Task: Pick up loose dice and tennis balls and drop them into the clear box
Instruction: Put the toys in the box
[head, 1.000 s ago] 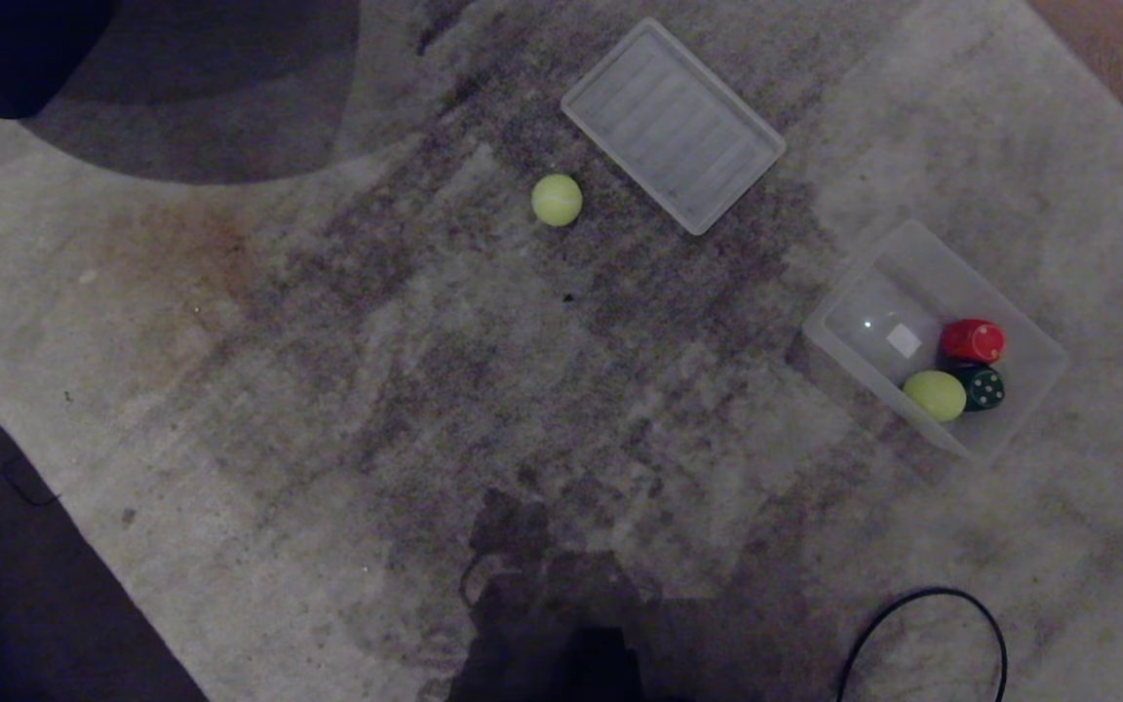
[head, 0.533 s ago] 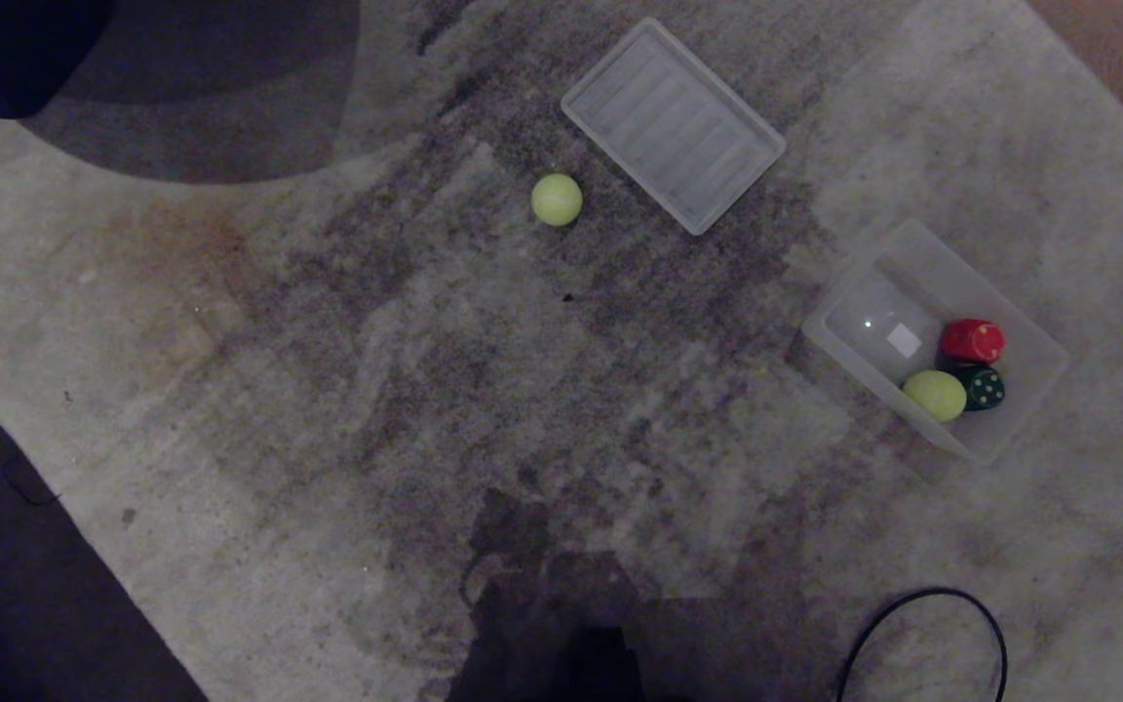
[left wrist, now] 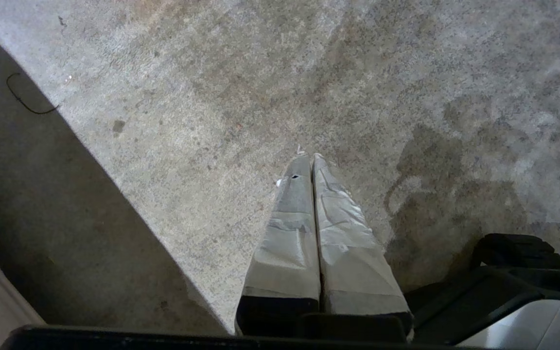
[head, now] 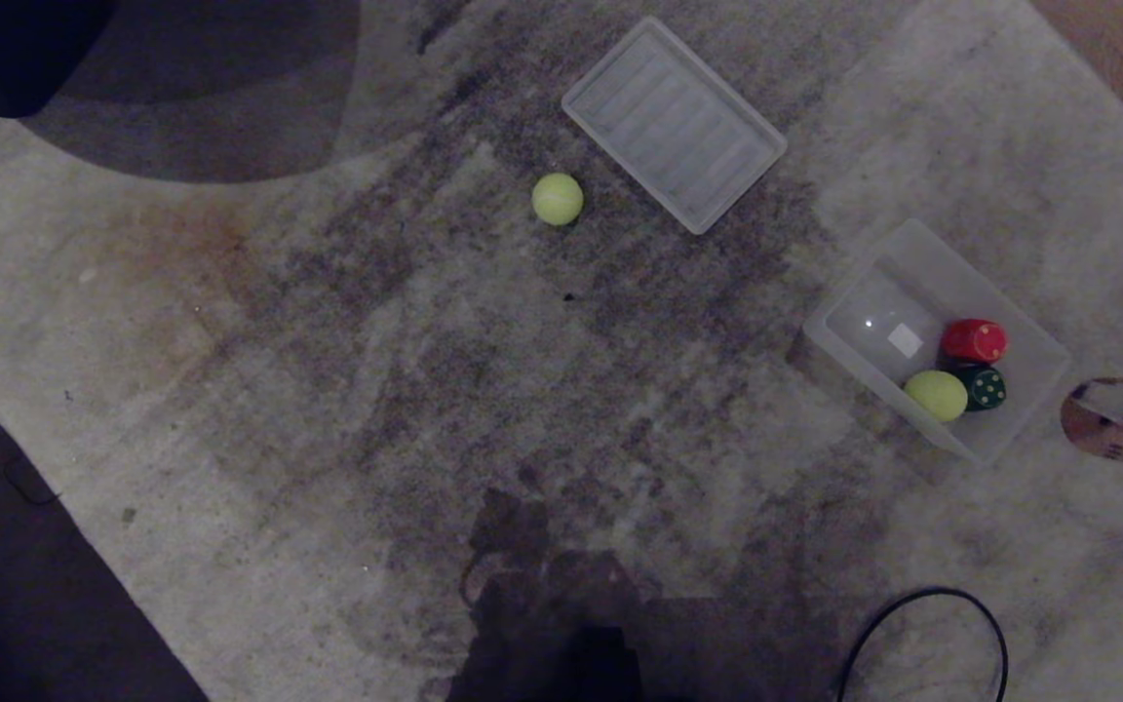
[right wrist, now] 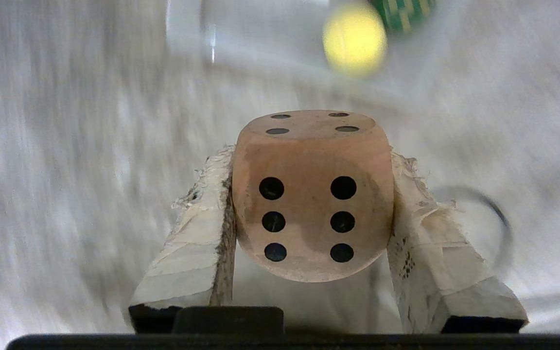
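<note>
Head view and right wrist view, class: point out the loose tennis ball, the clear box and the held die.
loose tennis ball [head: 558,199], head view, centre of its fuzz.
clear box [head: 932,255], head view, far rim.
held die [right wrist: 309,214], right wrist view, six-pip face.

Two tennis balls [head: 558,199] [head: 935,395], three dice [head: 974,340] [head: 987,386] [right wrist: 313,194]

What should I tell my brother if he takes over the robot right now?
Right gripper: shut on the beige die, coming in at the head view's right edge, just beside the clear box.
Left gripper: shut, empty, parked over the carpet.
In the box: one tennis ball, the red die, the dark green die.
Loose: a second tennis ball on the carpet next to the clear lid.
Done: one ball boxed, beige die picked up.
Left: drop this die in, then fetch the loose ball. No yellow die in view.
</note>
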`<state>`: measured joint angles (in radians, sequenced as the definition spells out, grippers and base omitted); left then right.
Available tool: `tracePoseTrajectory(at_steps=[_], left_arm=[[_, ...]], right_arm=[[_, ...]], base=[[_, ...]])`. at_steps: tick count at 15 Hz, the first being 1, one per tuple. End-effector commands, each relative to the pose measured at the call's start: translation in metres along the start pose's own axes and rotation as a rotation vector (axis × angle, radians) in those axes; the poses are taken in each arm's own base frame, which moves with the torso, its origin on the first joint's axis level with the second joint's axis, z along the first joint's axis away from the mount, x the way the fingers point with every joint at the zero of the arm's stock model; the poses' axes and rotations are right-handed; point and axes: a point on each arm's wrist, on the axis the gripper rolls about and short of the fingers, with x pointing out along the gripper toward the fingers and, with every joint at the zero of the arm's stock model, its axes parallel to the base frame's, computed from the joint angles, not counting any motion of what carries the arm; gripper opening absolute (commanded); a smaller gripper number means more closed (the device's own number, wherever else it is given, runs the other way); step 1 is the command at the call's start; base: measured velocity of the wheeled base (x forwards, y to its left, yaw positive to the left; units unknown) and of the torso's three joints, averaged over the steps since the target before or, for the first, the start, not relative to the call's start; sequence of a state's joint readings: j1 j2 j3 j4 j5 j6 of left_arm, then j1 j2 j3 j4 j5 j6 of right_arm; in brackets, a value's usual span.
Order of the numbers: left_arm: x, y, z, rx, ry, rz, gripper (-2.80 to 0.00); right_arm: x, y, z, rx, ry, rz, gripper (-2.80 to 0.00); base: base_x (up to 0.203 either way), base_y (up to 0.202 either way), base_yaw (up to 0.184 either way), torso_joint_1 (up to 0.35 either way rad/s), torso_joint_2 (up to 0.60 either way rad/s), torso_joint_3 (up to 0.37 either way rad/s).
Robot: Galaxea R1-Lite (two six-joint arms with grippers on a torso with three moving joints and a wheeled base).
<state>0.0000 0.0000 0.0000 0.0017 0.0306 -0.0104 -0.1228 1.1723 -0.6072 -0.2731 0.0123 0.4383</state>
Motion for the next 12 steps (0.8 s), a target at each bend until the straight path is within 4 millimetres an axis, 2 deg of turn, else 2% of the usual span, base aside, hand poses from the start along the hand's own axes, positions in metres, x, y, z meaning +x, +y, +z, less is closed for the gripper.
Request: tracePoseTrajectory(at_steps=[1,4,7,9,12], left_arm=[[0.0,0.0,0.0,0.0,0.002,0.0,-2.8],[0.0,0.0,0.0,0.0,0.003,0.0,-2.8],[0.0,0.0,0.0,0.0,0.003,0.0,-2.8],[0.0,0.0,0.0,0.0,0.001,0.0,-2.8],[0.0,0.0,0.0,0.0,0.003,0.0,-2.8]], right_arm=[[0.088,-0.002,0.004,0.043,0.055,-0.036,-2.8],[0.158,0.003,0.001,0.062,-0.042,0.038,-2.8],[0.21,0.005,-0.003,0.072,-0.136,0.1,-2.8],[0.231,0.009,0.002,0.075,-0.23,0.153,-2.8],[0.242,0.006,-0.005,0.073,-0.216,0.172,-2.8]], base=[[0.0,0.0,0.0,0.0,0.0,0.0],[0.0,0.0,0.0,0.0,0.0,0.0],[0.0,0.0,0.0,0.0,0.0,0.0],[0.0,0.0,0.0,0.0,0.0,0.0],[0.0,0.0,0.0,0.0,0.0,0.0]])
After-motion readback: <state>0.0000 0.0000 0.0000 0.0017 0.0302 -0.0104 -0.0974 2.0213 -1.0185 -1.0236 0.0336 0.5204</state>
